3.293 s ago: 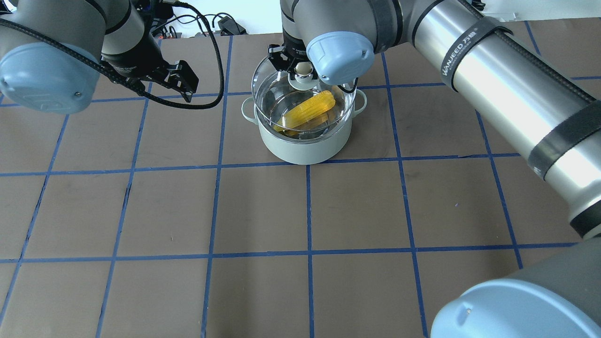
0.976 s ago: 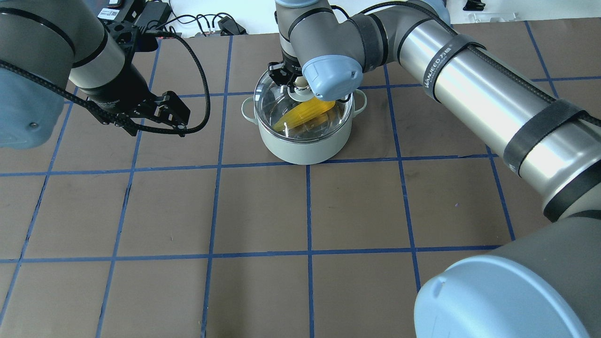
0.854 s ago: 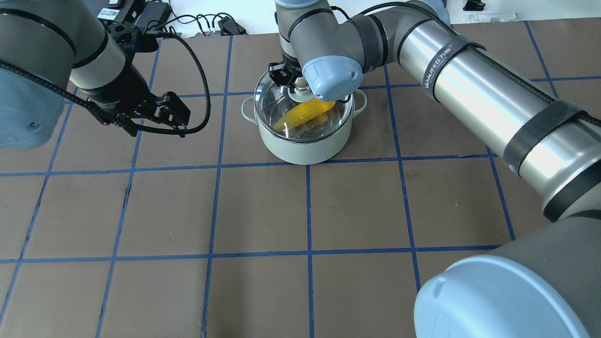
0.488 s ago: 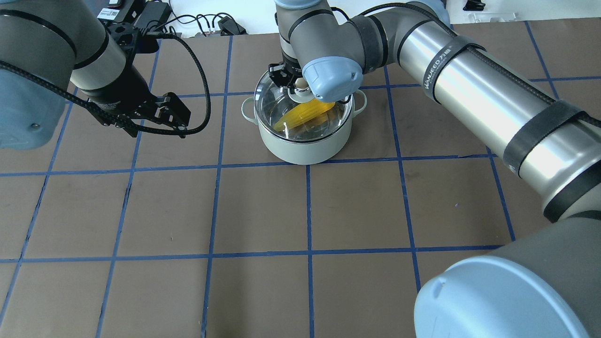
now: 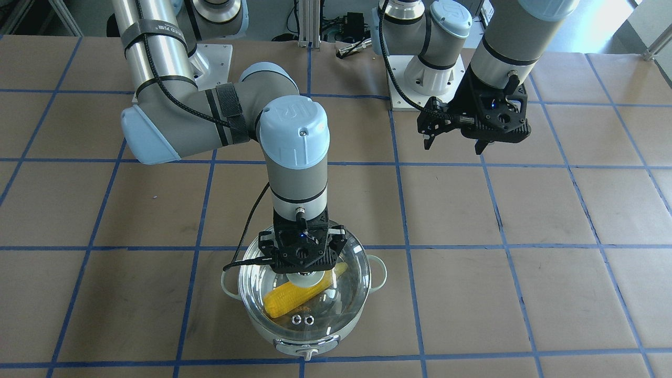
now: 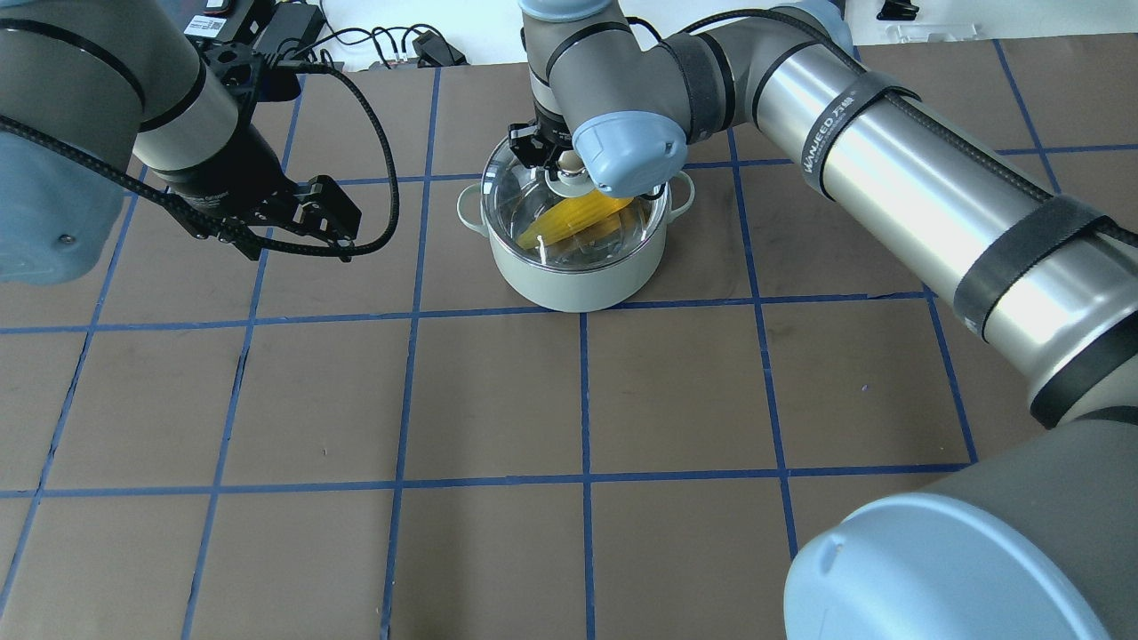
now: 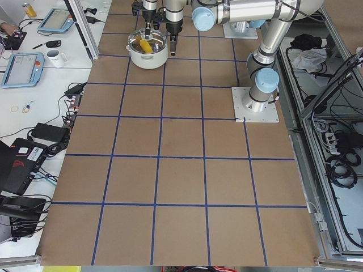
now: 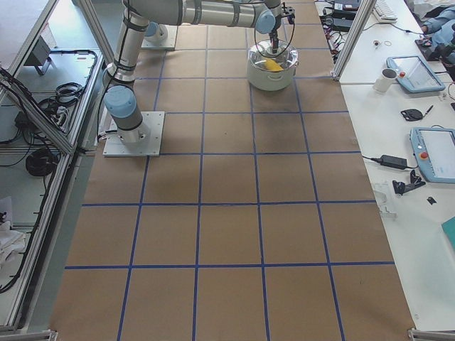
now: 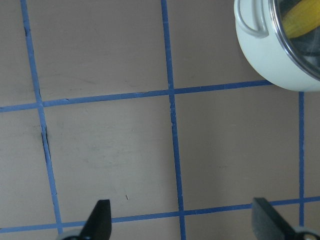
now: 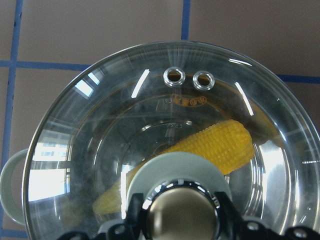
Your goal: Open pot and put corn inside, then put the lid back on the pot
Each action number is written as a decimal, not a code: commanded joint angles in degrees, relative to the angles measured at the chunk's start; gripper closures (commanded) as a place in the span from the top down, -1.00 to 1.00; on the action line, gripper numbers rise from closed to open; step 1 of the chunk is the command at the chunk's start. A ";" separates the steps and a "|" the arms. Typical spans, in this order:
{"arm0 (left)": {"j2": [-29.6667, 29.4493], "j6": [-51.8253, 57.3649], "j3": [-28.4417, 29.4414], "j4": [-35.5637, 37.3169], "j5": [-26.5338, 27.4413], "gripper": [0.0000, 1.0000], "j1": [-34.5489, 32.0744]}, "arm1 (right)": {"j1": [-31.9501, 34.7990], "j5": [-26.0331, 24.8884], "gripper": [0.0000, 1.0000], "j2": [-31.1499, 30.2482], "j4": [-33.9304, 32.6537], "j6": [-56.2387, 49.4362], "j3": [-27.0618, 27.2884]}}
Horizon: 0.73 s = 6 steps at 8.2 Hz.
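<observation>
- Shifted nearer the robot since about three seconds ago, the left pincer hangs over bare table. Its fingers are spread wide and hold nothing, well to the left of the pot.
- Over that same stretch the lid has come down. It was tilted above the rim and now sits level on the pot, closing it.
- Seen through the glass, the corn lies slantwise inside the pot, with its paler tip toward the left in the overhead view.
- Two small vent rings sit side by side on the lid, on the side nearest the pot's front knob.
- From the right, the right pincer points straight down over the pot's centre. Its fingers are closed against both sides of the lid's ball knob.
</observation>
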 commanded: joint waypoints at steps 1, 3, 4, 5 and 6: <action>0.00 0.00 0.00 0.00 0.00 1.00 0.00 | 0.01 0.27 -0.23 0.01 0.00 -0.07 0.00; -0.09 -0.09 0.00 0.00 0.00 1.00 0.00 | 0.01 0.27 -0.23 0.01 0.00 -0.68 0.18; -0.09 -0.18 0.00 0.00 0.00 1.00 0.00 | 0.01 0.19 -0.23 0.01 0.00 -0.68 0.18; -0.09 -0.09 0.00 0.00 0.00 1.00 0.00 | 0.01 0.10 -0.23 0.10 0.00 -0.68 0.18; -0.09 -0.09 -0.09 0.00 0.00 1.00 0.00 | 0.01 0.01 -0.23 0.10 0.00 -0.60 0.18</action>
